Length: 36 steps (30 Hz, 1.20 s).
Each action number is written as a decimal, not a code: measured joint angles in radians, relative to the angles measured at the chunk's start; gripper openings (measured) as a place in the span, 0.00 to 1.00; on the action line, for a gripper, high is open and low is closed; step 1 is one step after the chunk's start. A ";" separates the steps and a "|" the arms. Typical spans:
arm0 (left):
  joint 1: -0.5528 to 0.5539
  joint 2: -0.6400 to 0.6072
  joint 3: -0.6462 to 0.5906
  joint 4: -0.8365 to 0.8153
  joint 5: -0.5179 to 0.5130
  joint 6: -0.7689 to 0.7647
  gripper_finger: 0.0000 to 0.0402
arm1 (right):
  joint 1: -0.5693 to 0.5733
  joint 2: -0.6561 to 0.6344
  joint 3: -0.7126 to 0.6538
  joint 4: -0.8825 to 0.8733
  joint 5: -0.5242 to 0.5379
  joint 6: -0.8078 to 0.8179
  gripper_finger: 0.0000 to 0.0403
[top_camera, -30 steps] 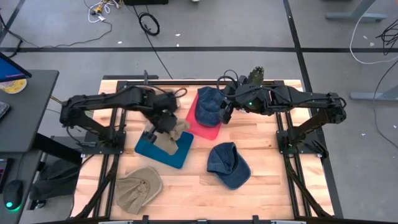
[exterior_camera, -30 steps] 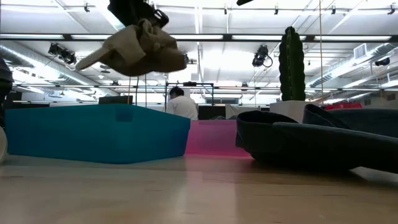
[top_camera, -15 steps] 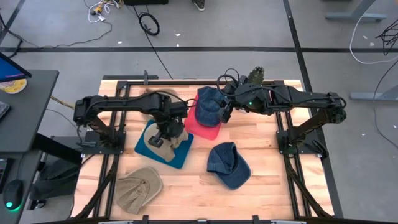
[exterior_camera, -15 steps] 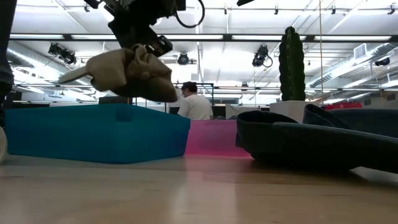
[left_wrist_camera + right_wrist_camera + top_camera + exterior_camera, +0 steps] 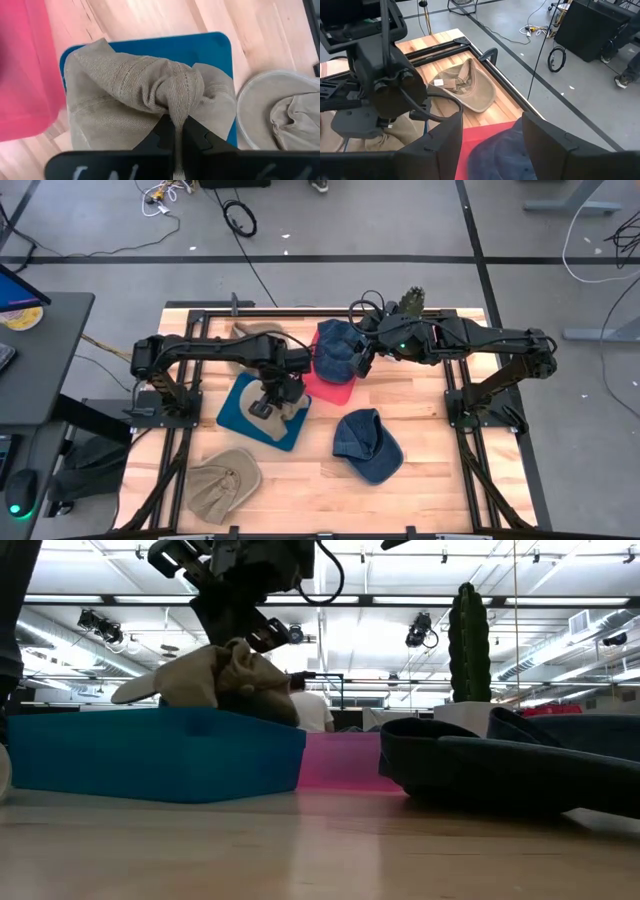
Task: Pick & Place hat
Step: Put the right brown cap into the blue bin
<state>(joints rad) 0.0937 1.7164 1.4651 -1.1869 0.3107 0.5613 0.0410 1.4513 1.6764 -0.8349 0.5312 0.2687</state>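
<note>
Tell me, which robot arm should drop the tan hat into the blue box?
The left. Its gripper is already shut on the tan hat, right over the blue box. The right gripper is at the blue hat over the pink box.

Three tan hats: one (image 5: 285, 398) pinched between the left jaws, one (image 5: 222, 483) apart on the counter, one (image 5: 255, 332) behind them. Two blue caps (image 5: 335, 348) (image 5: 368, 444). One blue tray (image 5: 232, 415), one pink tray (image 5: 330, 388).

Bare worktop (image 5: 300, 485) open along the frame's lower middle, hemmed by tan hat (image 5: 222, 483) lower left and blue cap (image 5: 367, 445) right.
</note>
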 joint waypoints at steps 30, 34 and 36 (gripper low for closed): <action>0.052 -0.371 -0.207 0.379 0.025 -0.187 0.02 | 0.000 0.000 0.000 0.000 0.000 -0.016 0.51; 0.053 -0.523 -0.392 0.516 0.023 -0.241 0.02 | 0.000 0.000 0.000 0.009 0.000 -0.016 0.51; 0.058 -0.593 -0.449 0.536 0.022 -0.254 0.02 | -0.001 0.000 0.000 0.018 0.000 -0.016 0.51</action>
<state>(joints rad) 0.1516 1.1235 1.0157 -0.6512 0.3328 0.3078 0.0402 1.4513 1.6764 -0.8169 0.5314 0.2528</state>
